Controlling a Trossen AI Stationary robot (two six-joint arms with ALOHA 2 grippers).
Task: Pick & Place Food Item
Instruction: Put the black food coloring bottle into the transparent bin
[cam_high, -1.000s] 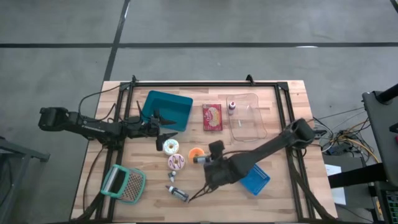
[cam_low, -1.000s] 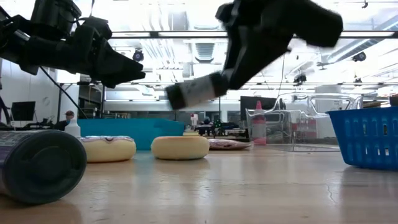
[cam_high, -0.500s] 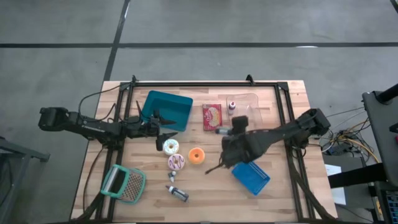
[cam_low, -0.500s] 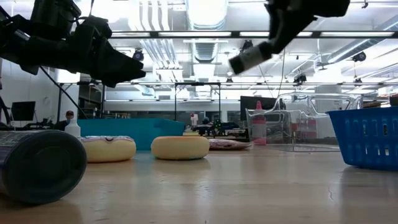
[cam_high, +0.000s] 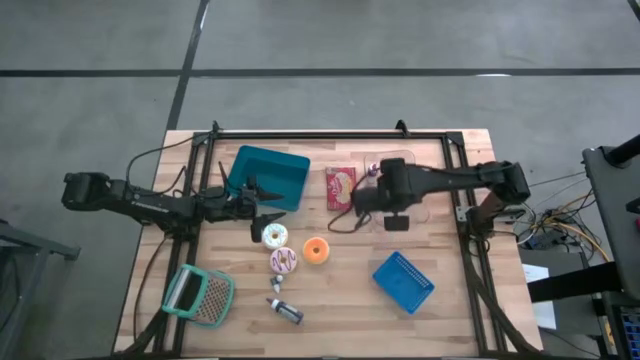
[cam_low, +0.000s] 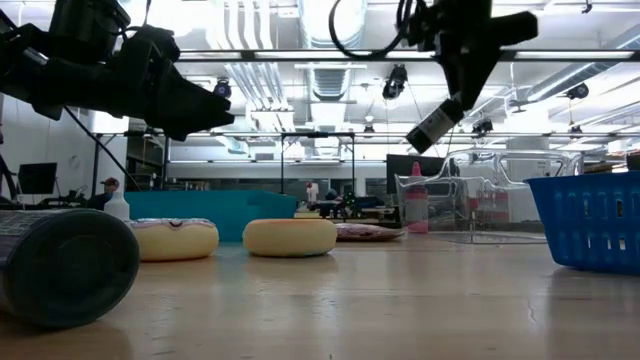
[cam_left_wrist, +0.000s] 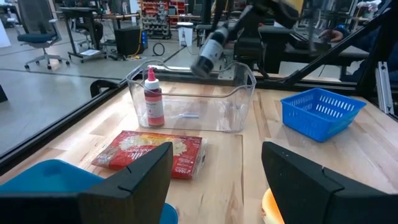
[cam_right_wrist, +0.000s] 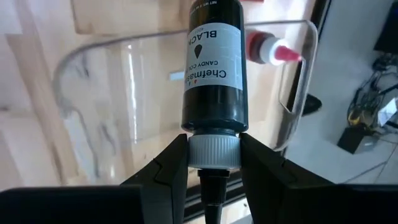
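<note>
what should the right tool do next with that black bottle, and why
Probably lower and release. The right tool grips the black bottle by its white cap, held in the air above the clear bin, where a red-capped bottle already stands, so setting it inside looks like the next step.

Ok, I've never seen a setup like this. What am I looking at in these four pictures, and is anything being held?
Two dark robot arms work at a wooden table. One picture looks straight down, one looks level across the tabletop, and two come from cameras on the arms' wrists.

The right gripper is shut on a black bottle, holding it by the cap above a clear bin that already has a red-capped bottle in it. The left gripper hangs open beside a teal bin, holding nothing.

Also on the table: a red packet, three donuts, a blue basket, a green grater and another dark bottle.
</note>
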